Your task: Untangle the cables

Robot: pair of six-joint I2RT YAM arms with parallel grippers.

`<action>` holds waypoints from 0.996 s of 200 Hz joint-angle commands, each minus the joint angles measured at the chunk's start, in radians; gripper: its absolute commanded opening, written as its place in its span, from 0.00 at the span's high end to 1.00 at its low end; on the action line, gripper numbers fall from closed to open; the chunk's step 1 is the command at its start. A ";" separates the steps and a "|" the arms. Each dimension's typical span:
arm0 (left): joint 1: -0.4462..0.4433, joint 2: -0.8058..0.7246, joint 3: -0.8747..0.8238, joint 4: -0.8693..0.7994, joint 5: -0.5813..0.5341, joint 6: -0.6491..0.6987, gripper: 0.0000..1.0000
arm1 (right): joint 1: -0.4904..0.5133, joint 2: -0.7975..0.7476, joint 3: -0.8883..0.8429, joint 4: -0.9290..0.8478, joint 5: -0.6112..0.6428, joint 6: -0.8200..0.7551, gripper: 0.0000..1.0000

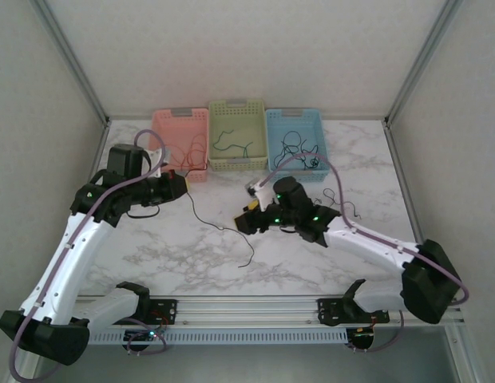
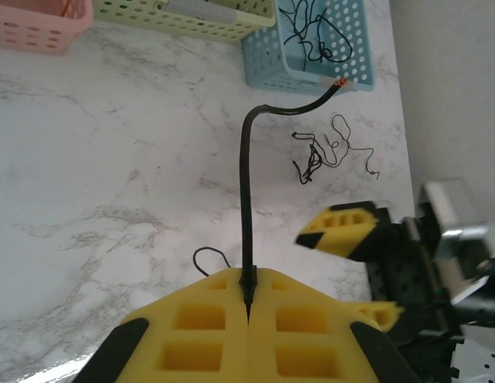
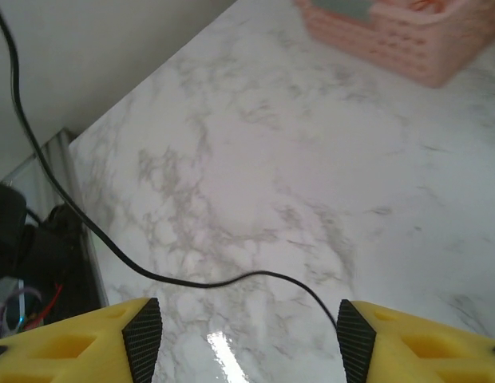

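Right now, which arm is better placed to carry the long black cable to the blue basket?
Left, probably: the left claw is shut on the black cable; the right claw is open, the cable merely passing in front of it.

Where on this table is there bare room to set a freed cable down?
Bare: the near marble between the left arm and the black cable trailing from the left claw; also the strip between the right arm and the front rail. Crowded: before the blue basket, with the right claw and a loose black tangle.
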 commanded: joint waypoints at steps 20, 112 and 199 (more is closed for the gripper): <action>-0.017 -0.011 0.037 -0.002 0.016 -0.014 1.00 | 0.076 0.140 0.120 0.089 0.002 -0.179 0.36; -0.024 -0.007 0.043 -0.030 -0.025 -0.001 1.00 | 0.090 0.133 0.132 0.093 -0.079 -0.178 0.39; -0.040 -0.006 0.037 -0.030 -0.032 0.002 1.00 | 0.090 0.073 0.095 0.068 -0.094 -0.215 0.35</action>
